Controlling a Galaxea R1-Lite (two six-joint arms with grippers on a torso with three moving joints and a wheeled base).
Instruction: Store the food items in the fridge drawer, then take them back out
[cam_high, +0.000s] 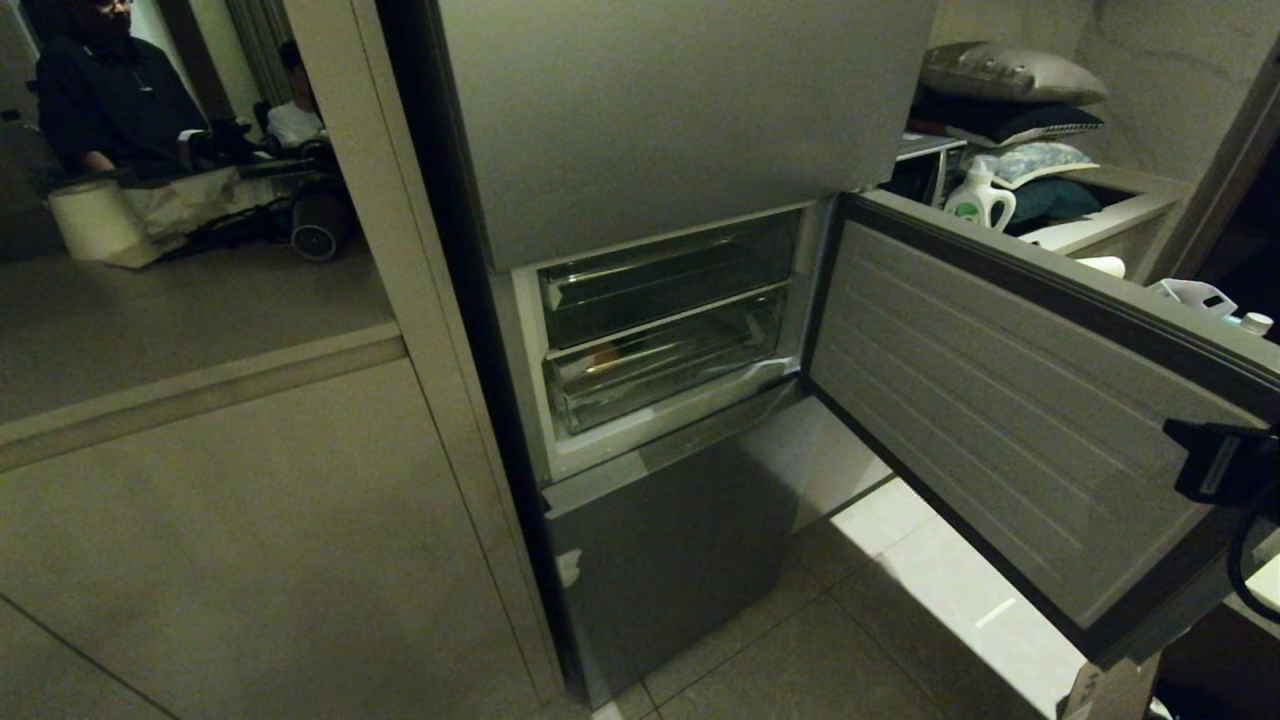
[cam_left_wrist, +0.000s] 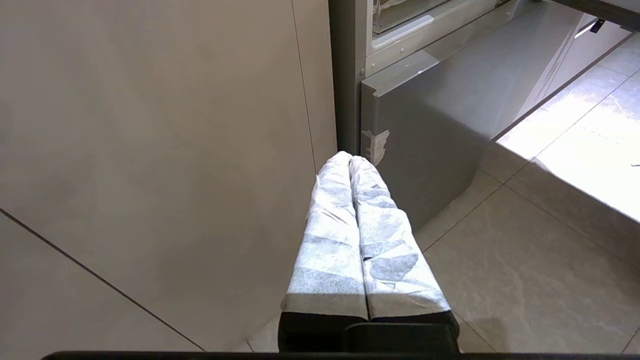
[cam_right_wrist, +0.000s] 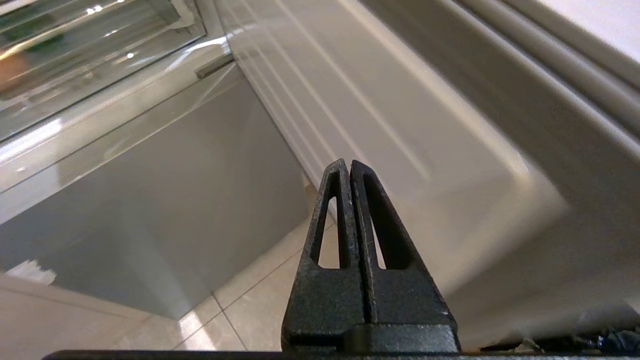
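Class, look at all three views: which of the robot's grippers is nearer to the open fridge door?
Right. The right gripper, fingers shut, is close beside the open fridge door. The left gripper, also shut, hangs low by the fridge's far corner.

We see a grey steel fridge with a white ribbed inner door (cam_high: 1000, 400), a clear fridge drawer (cam_high: 665, 375), pale marbled floor tiles (cam_left_wrist: 525, 280), a white-wrapped left pincer (cam_left_wrist: 350, 161) and a black right pincer (cam_right_wrist: 348, 165).
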